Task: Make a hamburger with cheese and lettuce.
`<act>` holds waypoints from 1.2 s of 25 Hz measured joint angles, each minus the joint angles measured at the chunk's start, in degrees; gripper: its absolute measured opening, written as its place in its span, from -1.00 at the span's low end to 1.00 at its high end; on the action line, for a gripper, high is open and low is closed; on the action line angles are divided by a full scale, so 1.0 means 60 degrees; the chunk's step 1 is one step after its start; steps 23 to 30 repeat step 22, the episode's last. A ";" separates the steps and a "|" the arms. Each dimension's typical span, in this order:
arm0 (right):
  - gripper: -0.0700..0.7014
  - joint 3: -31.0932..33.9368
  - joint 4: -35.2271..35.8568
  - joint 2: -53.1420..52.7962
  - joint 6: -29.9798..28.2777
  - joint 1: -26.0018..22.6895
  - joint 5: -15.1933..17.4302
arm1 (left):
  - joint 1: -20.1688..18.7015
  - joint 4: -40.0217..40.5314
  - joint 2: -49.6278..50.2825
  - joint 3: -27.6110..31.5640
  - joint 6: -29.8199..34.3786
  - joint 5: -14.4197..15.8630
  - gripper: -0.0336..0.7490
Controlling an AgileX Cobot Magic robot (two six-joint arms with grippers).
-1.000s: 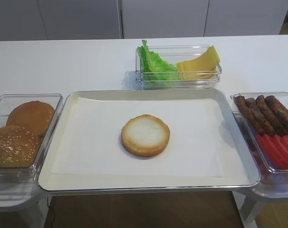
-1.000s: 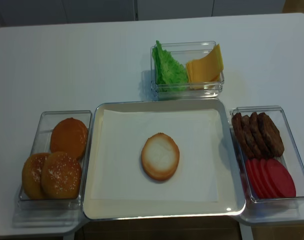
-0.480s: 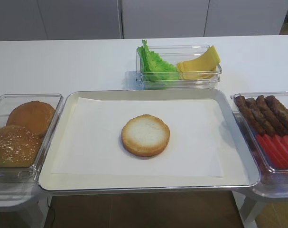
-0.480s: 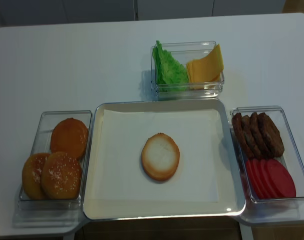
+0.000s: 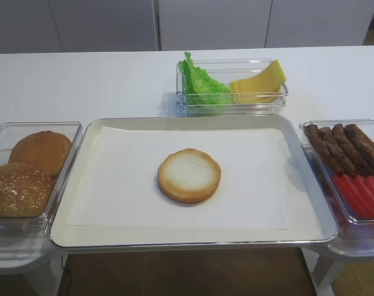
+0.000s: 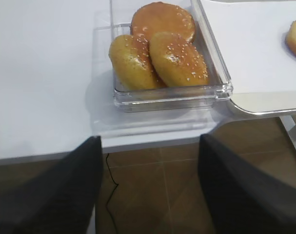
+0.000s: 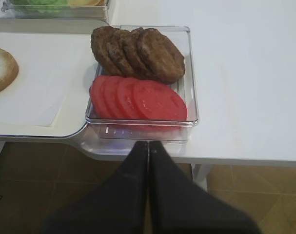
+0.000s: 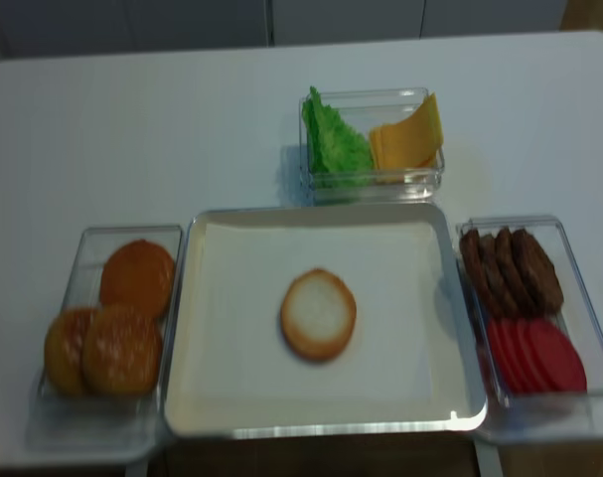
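A round bun half point(image 5: 189, 175), cut face up, lies in the middle of the paper-lined metal tray point(image 5: 88, 234); it also shows in the other high view point(image 8: 318, 314). The green lettuce point(image 5: 201, 84) and yellow cheese slices point(image 5: 258, 82) sit in a clear box at the back. My right gripper point(image 7: 148, 144) is shut and empty, off the table's front edge just before the box of patties and tomato. My left gripper point(image 6: 148, 146) is open and empty, off the front edge before the box of bun tops. Neither gripper shows in the high views.
A clear box on the left holds three bun tops point(image 6: 157, 51). A clear box on the right holds meat patties point(image 7: 138, 51) and tomato slices point(image 7: 138, 99). White table all around; brown floor below the front edge.
Nothing on the table has moved. The second high view now looks slightly shifted downward and blurred.
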 joint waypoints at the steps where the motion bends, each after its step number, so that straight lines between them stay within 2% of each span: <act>1: -0.83 0.0000 0.0000 0.0000 0.0000 0.0000 0.0000 | 0.0017 0.0000 -0.0015 0.0000 0.0000 0.0000 0.25; 30: -0.83 0.0000 0.0000 0.0000 0.0000 0.0000 0.0000 | 0.0017 0.0000 -0.0015 0.0000 0.0000 0.0000 0.25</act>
